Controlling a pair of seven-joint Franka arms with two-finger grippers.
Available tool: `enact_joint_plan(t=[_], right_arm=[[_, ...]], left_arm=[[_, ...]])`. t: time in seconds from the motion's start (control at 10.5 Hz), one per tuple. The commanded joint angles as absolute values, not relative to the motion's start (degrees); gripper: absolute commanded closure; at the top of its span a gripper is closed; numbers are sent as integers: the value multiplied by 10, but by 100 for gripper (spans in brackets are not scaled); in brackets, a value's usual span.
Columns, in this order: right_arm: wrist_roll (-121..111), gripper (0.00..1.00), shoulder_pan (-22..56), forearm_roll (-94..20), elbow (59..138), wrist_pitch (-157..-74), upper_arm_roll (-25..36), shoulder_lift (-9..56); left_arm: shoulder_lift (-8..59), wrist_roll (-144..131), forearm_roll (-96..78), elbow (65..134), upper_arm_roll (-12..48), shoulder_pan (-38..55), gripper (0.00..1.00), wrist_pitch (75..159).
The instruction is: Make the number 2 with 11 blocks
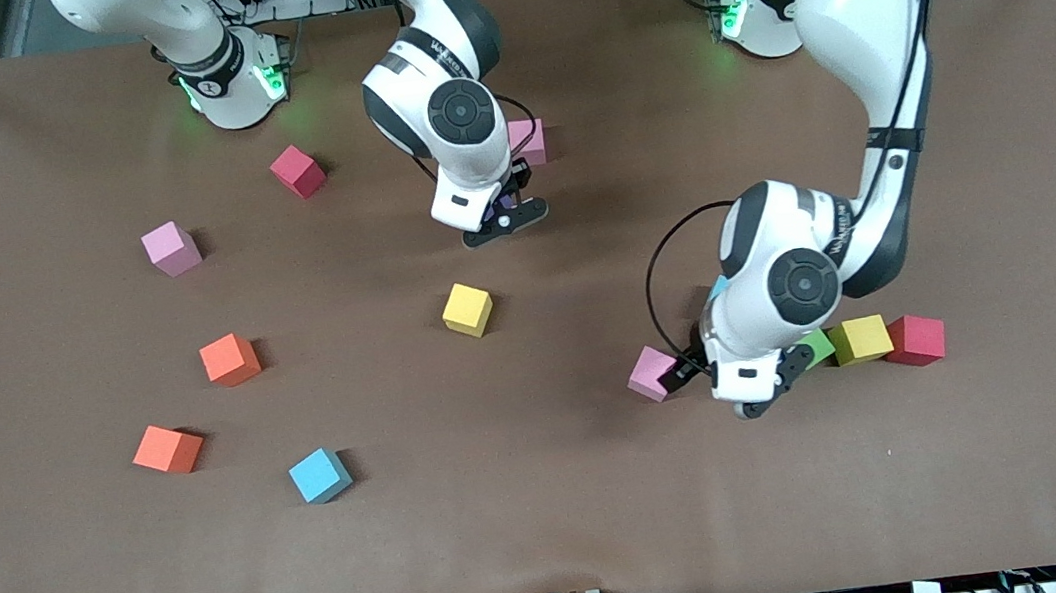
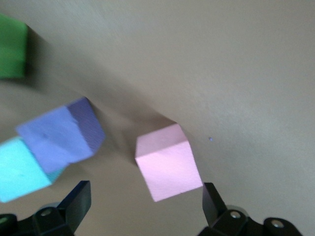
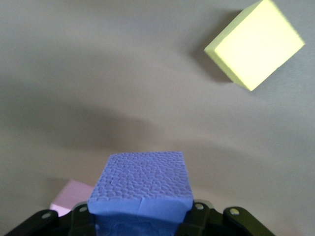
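My right gripper (image 1: 506,217) hangs over the middle of the table, shut on a purple block (image 3: 142,184). A yellow block (image 1: 467,309) lies on the table under and ahead of it, and a pink block (image 1: 529,141) lies beside the arm. My left gripper (image 1: 739,389) stands open, well above a pink block (image 2: 169,162) that lies free just ahead of its fingertips (image 2: 212,199). Beside that block sit a purple block (image 2: 61,135) and a sky-blue block (image 2: 19,169), mostly hidden by the arm in the front view. A green block (image 1: 816,347) and a yellow one (image 1: 861,339) stand in a row.
A crimson cube (image 1: 916,339) ends that row, and another crimson cube (image 1: 298,171) lies near the right arm's base. Toward the right arm's end lie a pink block (image 1: 172,249), two orange blocks (image 1: 229,359) (image 1: 168,448) and a sky-blue block (image 1: 319,475).
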State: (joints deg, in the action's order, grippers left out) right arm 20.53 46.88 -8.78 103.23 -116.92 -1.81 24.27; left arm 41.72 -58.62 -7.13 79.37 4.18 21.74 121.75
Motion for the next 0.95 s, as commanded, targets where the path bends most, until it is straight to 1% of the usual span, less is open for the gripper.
enact_joint_plan(t=[0.0,0.19,0.29,0.38,0.48,0.67,0.86], right_arm=[[134,100,482,-78,1113,-1168,-38,180],[77,100,489,-76,1153,-1167,-55,146],[43,100,493,-56,1168,-1167,-59,135],[5,100,495,-26,1183,-1168,-80,123],[-31,100,494,2,1186,-1168,-90,120],[-133,100,493,20,1187,-1180,-91,123],[-270,100,488,20,1209,-1245,-91,131]], left_arm=[[453,-613,-89,771,47,222,0,1237],[453,-612,-86,774,45,221,0,1236],[451,-610,-82,774,44,221,0,1236],[453,-612,-83,774,42,220,0,1237],[460,-613,-84,774,41,220,0,1237],[471,-663,-84,773,40,221,0,1238],[478,-674,-83,773,40,221,0,1243]])
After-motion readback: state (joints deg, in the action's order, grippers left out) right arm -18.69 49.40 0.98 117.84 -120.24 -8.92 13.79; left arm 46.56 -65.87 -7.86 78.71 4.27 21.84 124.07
